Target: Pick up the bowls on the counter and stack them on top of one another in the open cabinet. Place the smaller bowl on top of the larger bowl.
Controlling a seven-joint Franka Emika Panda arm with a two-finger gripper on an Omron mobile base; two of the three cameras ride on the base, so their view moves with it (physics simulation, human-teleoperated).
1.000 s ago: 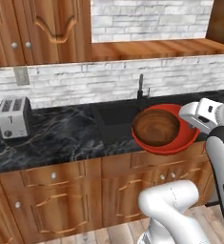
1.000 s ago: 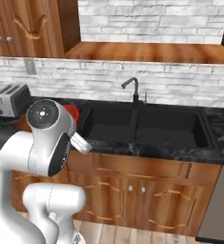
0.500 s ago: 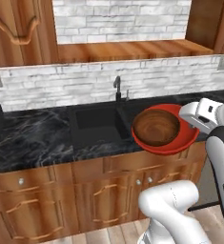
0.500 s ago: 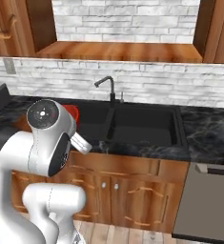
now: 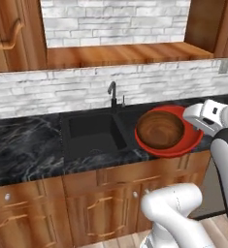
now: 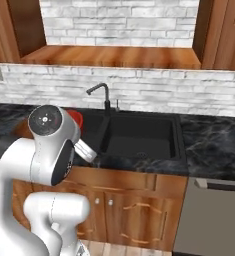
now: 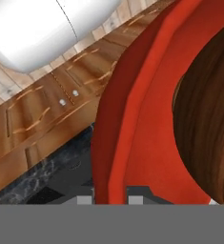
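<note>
The larger bowl [image 5: 183, 141], wide and glossy red, hangs level in front of the counter [image 5: 23, 145], right of the sink. The smaller bowl [image 5: 160, 130], dark brown wood grain, sits inside it. My gripper [image 5: 193, 125] is shut on the red bowl's right rim. In the hand view the gripper [image 7: 111, 199] pinches the red rim [image 7: 132, 119], with the brown bowl [image 7: 208, 119] inside to the right. In the right base view a sliver of the red bowl [image 6: 75, 118] peeks out behind my arm. The open cabinet [image 5: 125, 53] [image 6: 114, 56] is above, beyond the sink.
A black sink [image 5: 93, 131] [image 6: 139, 137] with a dark faucet [image 5: 113, 92] [image 6: 101, 92] is set in the counter [image 6: 209, 140]. Carved-door cabinets flank the open compartment. A grey dishwasher front [image 6: 209, 215] stands at the lower right under the counter.
Both base views have slid to the right along the counter; the toaster has left the picture and the sink has come to the centre. The stacked bowls stay in my grip.
</note>
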